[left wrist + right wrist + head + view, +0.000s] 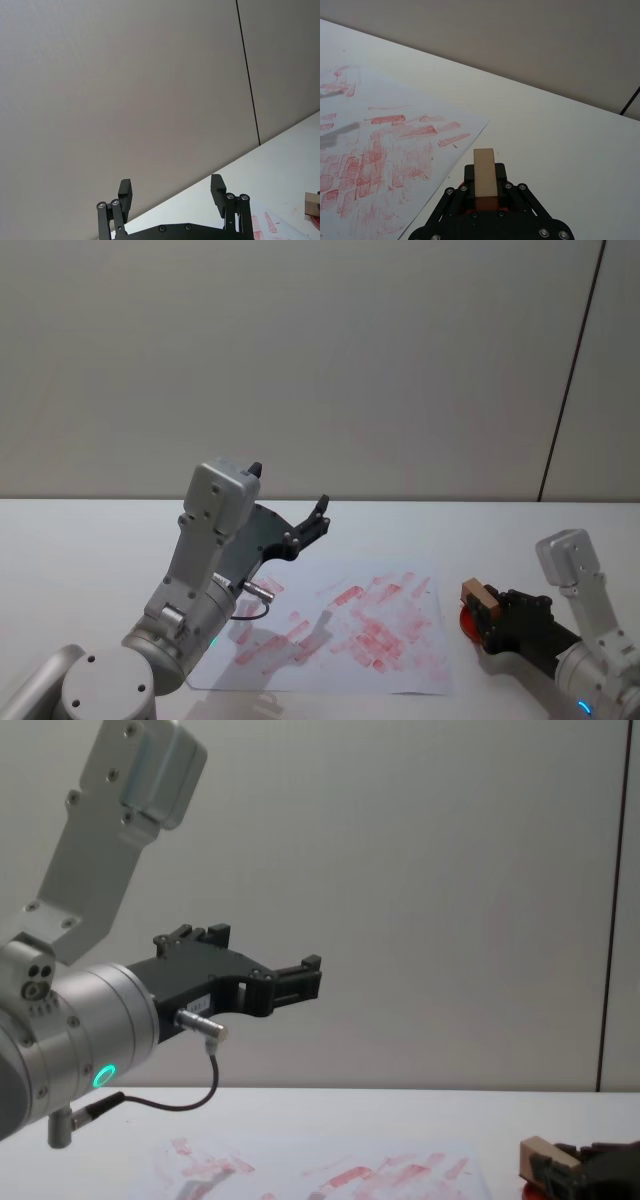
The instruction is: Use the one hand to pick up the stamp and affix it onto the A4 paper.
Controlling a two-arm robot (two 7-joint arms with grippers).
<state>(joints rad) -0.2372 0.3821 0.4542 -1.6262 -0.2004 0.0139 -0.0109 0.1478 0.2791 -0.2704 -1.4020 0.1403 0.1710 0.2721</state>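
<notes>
The stamp (474, 592), a light-tan wooden block, is clamped in my right gripper (483, 608) at the table's right, just off the A4 paper's right edge. It sits over a round red ink pad (468, 624). In the right wrist view the stamp (484, 171) stands between the black jaws of the right gripper (484, 181). The A4 paper (350, 625), smeared with red marks, lies flat at the middle. My left gripper (316, 516) hangs open high above the paper's far left part, holding nothing. From the chest, the stamp (540, 1157) shows low on the right.
The white tabletop (90, 540) stretches to the left and behind the paper, up to a plain grey wall. My raised left arm (215, 560) looms over the paper's left side.
</notes>
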